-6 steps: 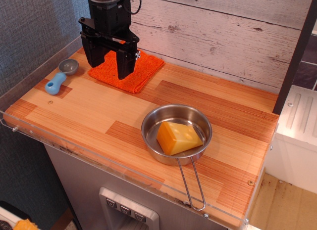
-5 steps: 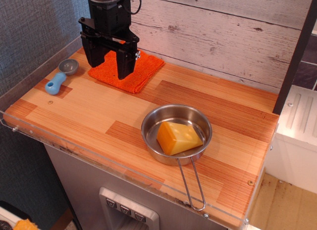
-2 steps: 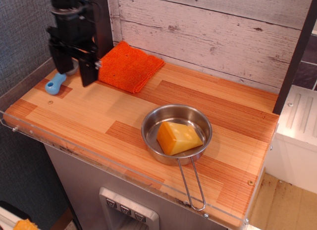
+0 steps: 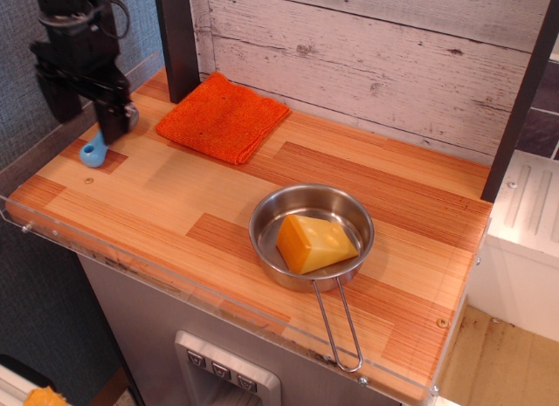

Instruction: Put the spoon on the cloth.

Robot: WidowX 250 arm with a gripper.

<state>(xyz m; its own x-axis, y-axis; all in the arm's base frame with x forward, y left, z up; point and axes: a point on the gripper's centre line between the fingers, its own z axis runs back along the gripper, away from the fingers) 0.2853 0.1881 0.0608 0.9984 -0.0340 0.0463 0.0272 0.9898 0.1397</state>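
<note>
The spoon (image 4: pixel 92 150) lies at the far left of the wooden counter; only the end of its light-blue handle and a sliver of its grey bowl show, the rest is hidden behind my gripper. My black gripper (image 4: pixel 86 127) is open and hangs over the spoon, its fingers (image 4: pixel 113 118) apart and the right one in front of it. I cannot tell whether they touch it. The orange cloth (image 4: pixel 223 116) lies flat at the back of the counter, to the right of the gripper, with nothing on it.
A steel pan (image 4: pixel 266 216) with a long wire handle holds a yellow cheese wedge (image 4: pixel 314 243) at the front middle. A clear plastic rim (image 4: pixel 175 288) runs along the counter's left and front edges. A dark post (image 4: pixel 177 39) stands behind the cloth, against a plank wall.
My gripper has moved left from above the cloth to above the spoon, uncovering the cloth and hiding most of the spoon. The spoon, cloth and pan have not moved.
</note>
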